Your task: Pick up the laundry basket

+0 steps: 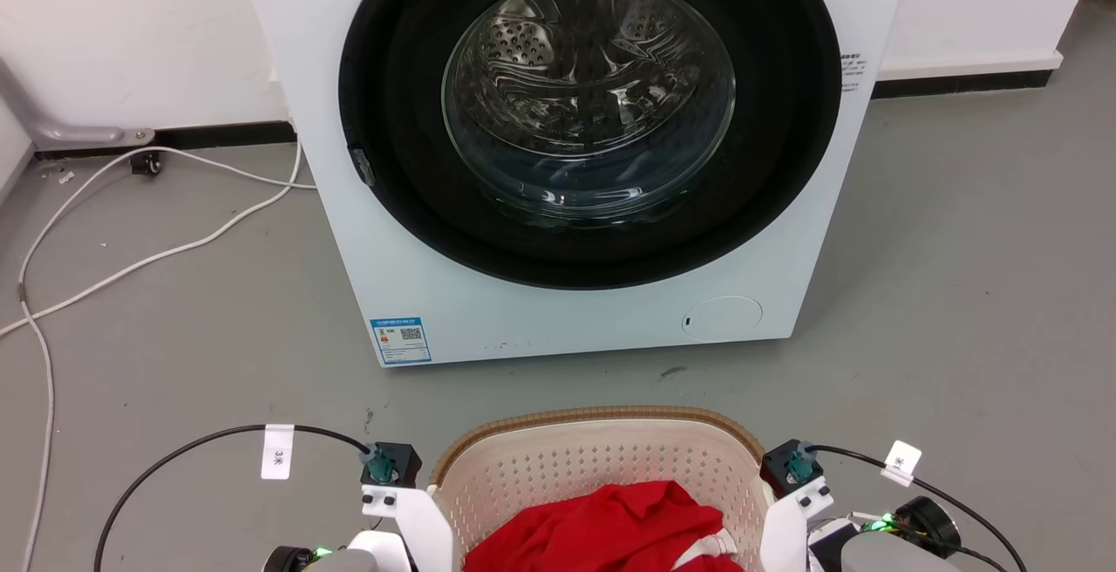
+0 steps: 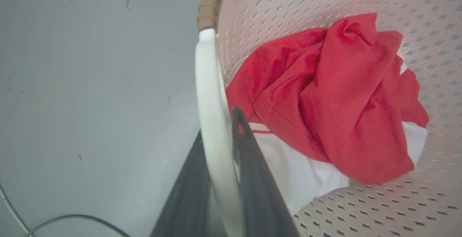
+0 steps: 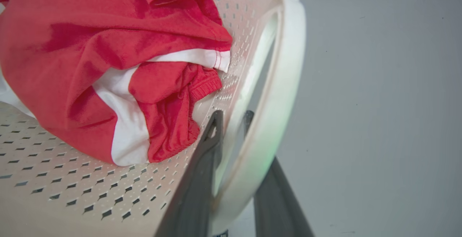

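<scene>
Now, the laundry basket (image 1: 593, 419) sits at 6 o'clock in the head view, with the washer (image 1: 392, 232) at 12. The left gripper (image 2: 218, 128) clamps its jaws on the 9 o'clock handle (image 2: 209, 85) — the right gripper (image 3: 232, 117) clamps likewise on the 3 o'clock handle (image 3: 285, 67).

Head view high, down toward washer (image 1: 392, 232); both wrist views close above the shared laundry basket (image 1: 593, 459)

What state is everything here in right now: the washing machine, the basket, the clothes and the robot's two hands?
washer: door shut.
basket: upright, loaded.
clothes: crumpled inside the basket.
left gripper: fingers closed on the left handle.
right gripper: fingers closed on the right handle.
</scene>
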